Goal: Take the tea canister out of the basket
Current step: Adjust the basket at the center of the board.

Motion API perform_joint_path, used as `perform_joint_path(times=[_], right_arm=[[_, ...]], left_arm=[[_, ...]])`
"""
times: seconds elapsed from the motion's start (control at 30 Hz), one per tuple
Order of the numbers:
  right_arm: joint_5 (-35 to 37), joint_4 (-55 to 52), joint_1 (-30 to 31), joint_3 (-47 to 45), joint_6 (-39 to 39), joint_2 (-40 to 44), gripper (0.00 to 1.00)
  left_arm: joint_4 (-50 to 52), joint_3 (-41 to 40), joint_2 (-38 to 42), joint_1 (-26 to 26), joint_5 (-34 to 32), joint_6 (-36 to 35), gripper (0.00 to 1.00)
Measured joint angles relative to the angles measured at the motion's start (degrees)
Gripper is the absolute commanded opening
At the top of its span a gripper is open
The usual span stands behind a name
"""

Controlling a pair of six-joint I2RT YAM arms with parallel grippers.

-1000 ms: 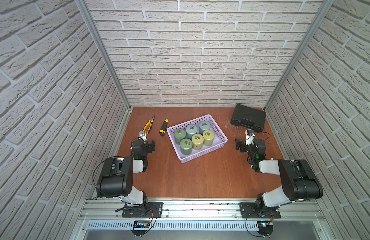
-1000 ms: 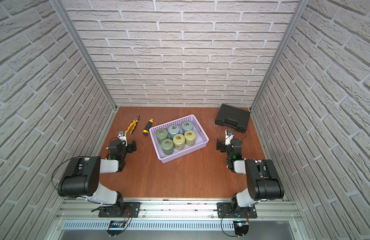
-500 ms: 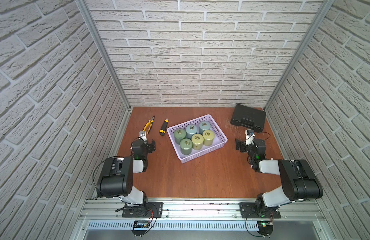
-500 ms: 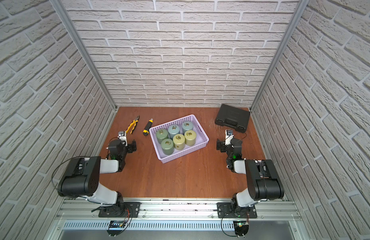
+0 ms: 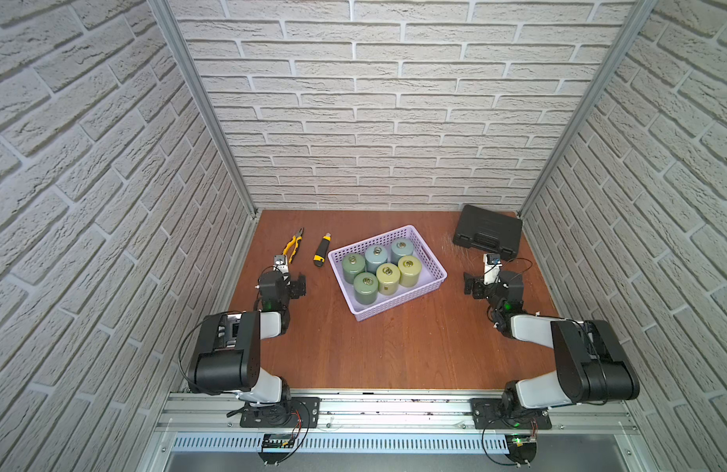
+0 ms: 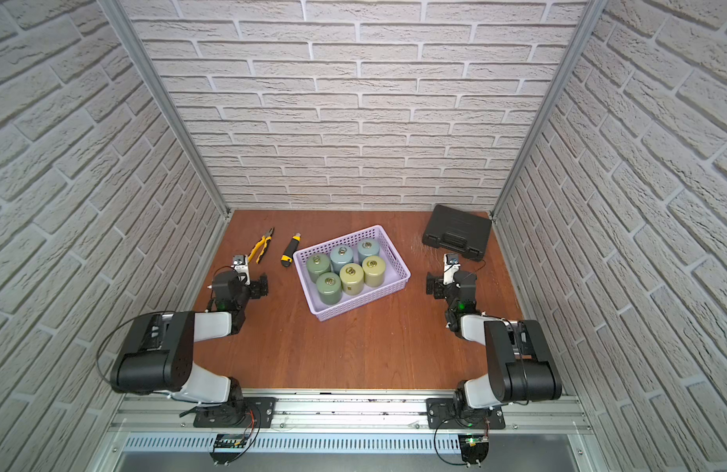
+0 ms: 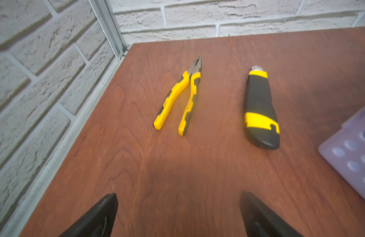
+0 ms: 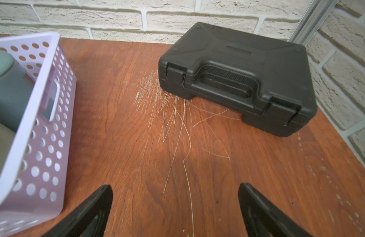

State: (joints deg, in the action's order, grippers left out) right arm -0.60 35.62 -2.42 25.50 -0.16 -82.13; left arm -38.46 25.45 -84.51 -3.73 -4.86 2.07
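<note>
The left fingers [image 7: 101,215] stand spread wide with nothing between them, low over the bare brown wooden desk [image 5: 394,351]. They point toward the yellow-handled pliers [image 7: 177,98] and the black-and-yellow utility knife [image 7: 259,106]. The right fingers [image 8: 257,211] are just as wide and empty, between the shallow lavender perforated plastic basket [image 5: 402,300] and the black hard plastic case [image 8: 239,78].

Six squat, lidded tea canisters [image 5: 387,277] in green, blue-grey and yellow-green stand upright inside the basket in two rows of three, apparently touching. None is out yet, so the reach has not begun.

The yellow-green end canister [image 5: 410,269], nearest the right arm, looks the easiest pick, as a strip of basket floor shows beside it. I would come down from above, one finger on the open side and the other eased in between neighbours, and close on the body rather than the lid. Lift straight up until the base clears the rim. The light basket may ride along, so the left arm could steady its wall.
</note>
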Motion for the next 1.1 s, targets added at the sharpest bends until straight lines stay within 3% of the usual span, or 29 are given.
perform_joint_path(times=[0.2,0.43,0.6,0.8,1.1], right_arm=[[-0.6,-11.6,0.0,7.2,2.5,5.7,1.00],[-5.6,-30.5,0.0,16.6,7.9,7.3,0.96],[-10.6,-42.5,0.0,21.0,12.4,8.6,0.96],[-16.4,-52.2,0.0,24.0,15.9,9.6,0.96],[-27.4,-59.0,0.0,29.3,15.9,3.3,0.93]], left_arm=[[10.2,3.8,10.2,0.0,-0.3,2.5,0.98],[28.6,10.9,16.5,0.0,-1.3,13.6,0.98],[40.9,16.1,17.3,-0.1,0.5,23.1,0.98],[49.1,17.4,17.3,0.7,9.2,30.9,0.98],[53.9,17.4,17.2,9.3,14.2,38.6,0.98]])
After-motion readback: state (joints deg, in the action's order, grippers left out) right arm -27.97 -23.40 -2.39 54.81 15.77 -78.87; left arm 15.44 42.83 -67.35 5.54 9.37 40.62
